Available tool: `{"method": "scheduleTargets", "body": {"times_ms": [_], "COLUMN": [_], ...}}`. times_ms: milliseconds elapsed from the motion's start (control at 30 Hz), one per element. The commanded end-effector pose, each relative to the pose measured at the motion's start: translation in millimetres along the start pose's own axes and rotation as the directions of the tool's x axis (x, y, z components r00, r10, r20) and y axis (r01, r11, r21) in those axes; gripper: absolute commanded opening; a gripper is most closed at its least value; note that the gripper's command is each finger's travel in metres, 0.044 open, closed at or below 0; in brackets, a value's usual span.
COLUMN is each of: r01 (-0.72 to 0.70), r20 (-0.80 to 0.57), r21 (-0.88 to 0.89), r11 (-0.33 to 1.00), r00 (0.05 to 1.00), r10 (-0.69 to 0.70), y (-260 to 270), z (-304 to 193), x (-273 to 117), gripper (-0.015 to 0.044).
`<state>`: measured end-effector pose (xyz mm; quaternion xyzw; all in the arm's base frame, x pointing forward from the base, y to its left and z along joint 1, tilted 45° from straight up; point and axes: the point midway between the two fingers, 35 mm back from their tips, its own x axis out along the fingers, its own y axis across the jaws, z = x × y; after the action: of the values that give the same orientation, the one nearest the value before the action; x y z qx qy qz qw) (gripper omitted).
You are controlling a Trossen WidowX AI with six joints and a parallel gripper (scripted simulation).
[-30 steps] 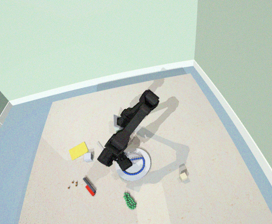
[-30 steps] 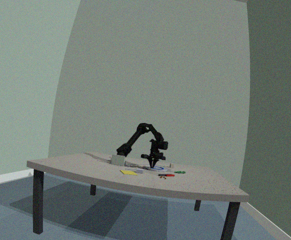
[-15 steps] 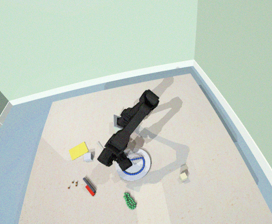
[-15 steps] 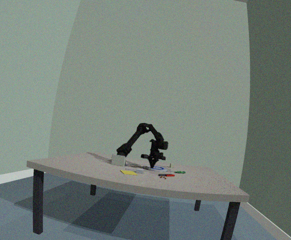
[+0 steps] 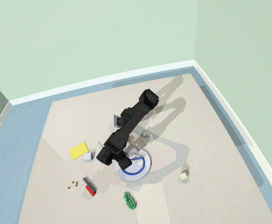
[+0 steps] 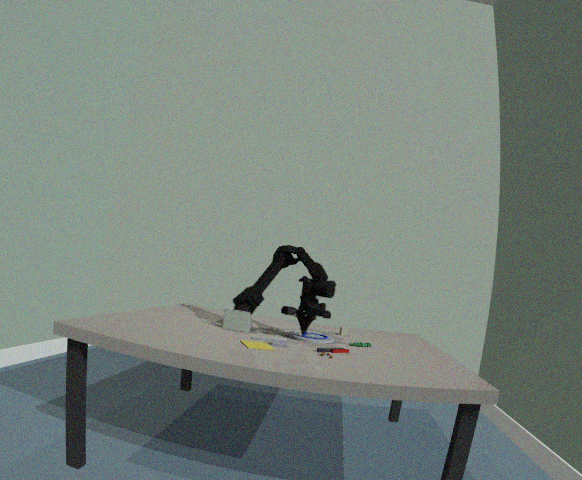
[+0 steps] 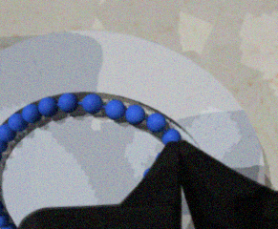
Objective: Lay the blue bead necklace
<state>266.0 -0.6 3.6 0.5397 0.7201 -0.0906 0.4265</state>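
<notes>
We find the gripper [image 6: 304, 332] [image 7: 176, 149] shut, with no bead visible between its tips. The blue necklace [image 5: 144, 164] [image 6: 316, 338] [image 7: 92, 103] lies on the bead board [image 5: 147, 169] [image 6: 331, 341] [image 7: 215, 91], one stretch cutting inside the groove. We judge that sideways drag on adjacent beads could unseat the laid curve.

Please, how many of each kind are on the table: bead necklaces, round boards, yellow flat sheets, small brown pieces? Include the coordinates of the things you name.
Blue bead necklace [image 5: 132, 174] [image 6: 325, 337] [image 7: 92, 103]: 1
Green bead necklace [image 5: 130, 200] [image 6: 360, 344]: 1
Round whitish board [image 5: 148, 166] [image 6: 334, 341] [image 7: 153, 62]: 1
Yellow flat sheet [image 5: 78, 150] [image 6: 256, 345]: 1
Small brown pieces [image 5: 76, 182] [image 6: 330, 356]: 4
Total: 8
</notes>
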Motion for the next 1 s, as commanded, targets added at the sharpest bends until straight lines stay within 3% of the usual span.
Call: {"method": "scheduleTargets", "body": {"times_ms": [0,367,900,967], "r01": [-0.002,-0.003,-0.002,-0.001], "r20": [0.001,0.001,0.003,0.002], "r21": [-0.007,-0.007,-0.008,-0.007], "r11": [1.000,1.000,1.000,1.000], "r00": [1.000,1.000,1.000,1.000], "r10": [0.002,0.003,0.002,0.001], "y": [1.4,0.1,0.3,0.1], "z": [0.5,1.3,1.8,1.6], "x": [-1.5,9.5,0.1,2.7], "gripper": [0.0000,0.0000,0.0420,0.0440]}}
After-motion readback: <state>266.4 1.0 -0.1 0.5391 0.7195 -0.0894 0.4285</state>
